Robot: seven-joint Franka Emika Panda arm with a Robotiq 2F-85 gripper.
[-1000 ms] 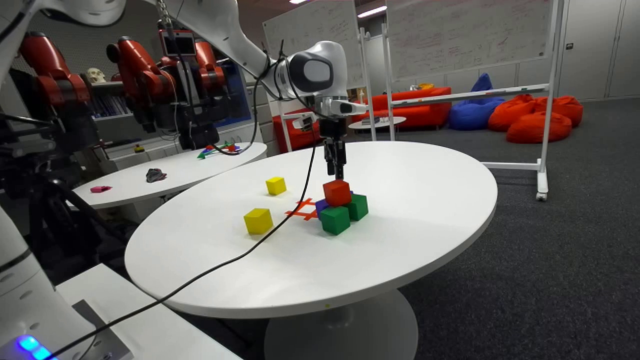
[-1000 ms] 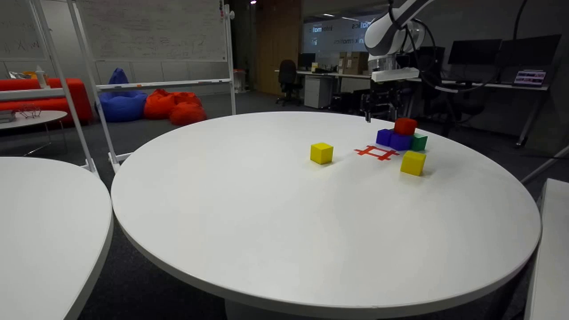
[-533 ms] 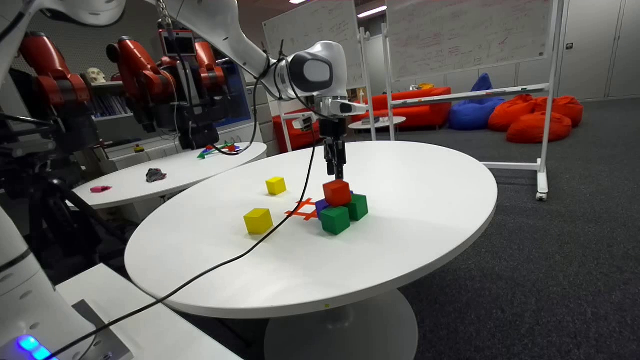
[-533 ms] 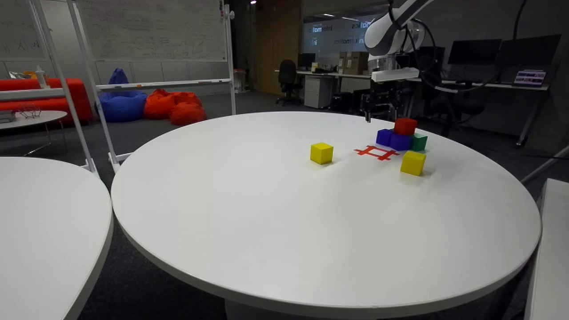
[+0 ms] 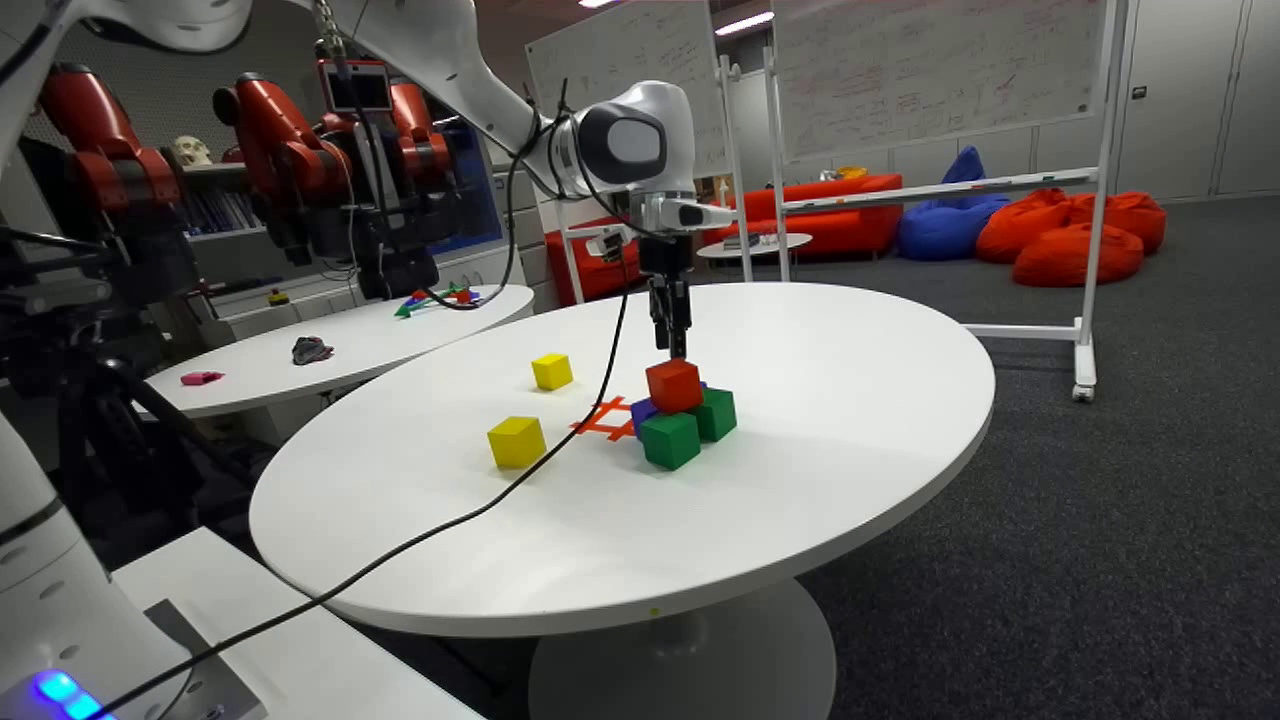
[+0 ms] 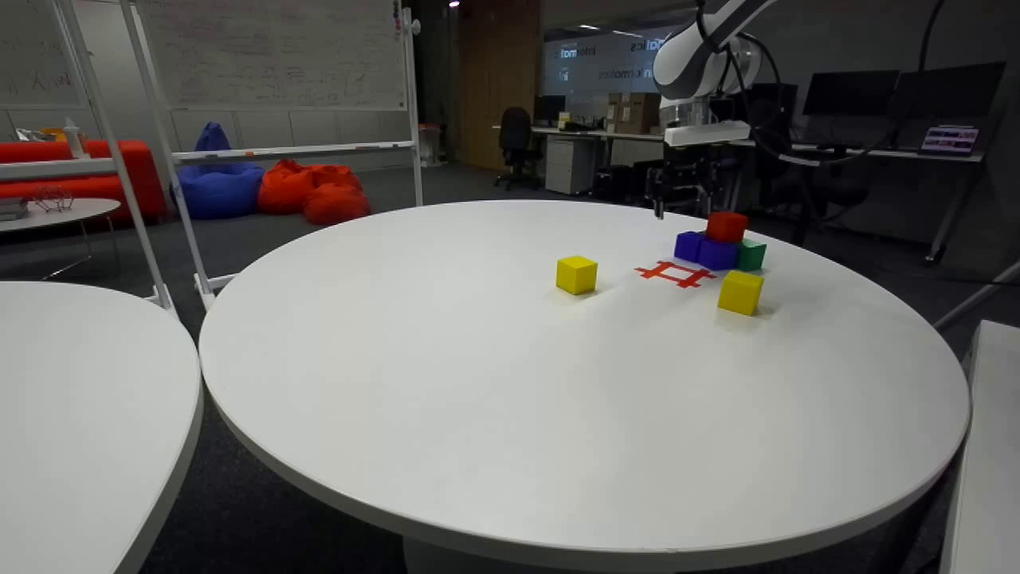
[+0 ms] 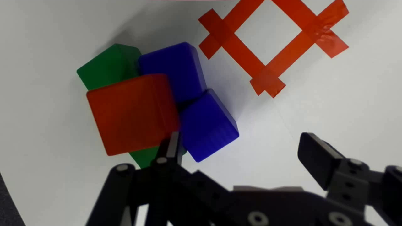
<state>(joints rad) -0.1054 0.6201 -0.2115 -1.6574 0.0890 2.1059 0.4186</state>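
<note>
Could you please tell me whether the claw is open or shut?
The claw is open: the wrist view shows its fingers wide apart.

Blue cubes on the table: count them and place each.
2, in the wrist view: one blue cube beside the upper green cube; the other blue cube below and right of the first. The red cube may hide more.
</note>
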